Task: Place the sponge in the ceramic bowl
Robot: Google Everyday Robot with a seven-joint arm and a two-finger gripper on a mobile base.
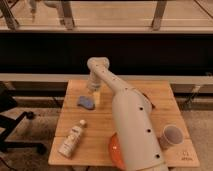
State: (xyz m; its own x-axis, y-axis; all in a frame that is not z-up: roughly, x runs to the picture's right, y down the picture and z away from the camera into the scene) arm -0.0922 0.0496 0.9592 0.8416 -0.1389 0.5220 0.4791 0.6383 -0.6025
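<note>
The light-blue sponge [85, 102] lies on the wooden table [107, 125], left of centre. My gripper [95, 96] hangs at the end of the white arm, right beside the sponge's right edge and low over the table. The orange-red ceramic bowl [114, 148] sits at the table's front edge. The arm's thick white link covers most of it, so only its left rim shows.
A white bottle [72, 139] lies on its side at the front left of the table. A small whitish cup [171, 135] stands at the front right. A dark thin object [148, 101] lies at the right behind the arm. A black chair [12, 125] stands left of the table.
</note>
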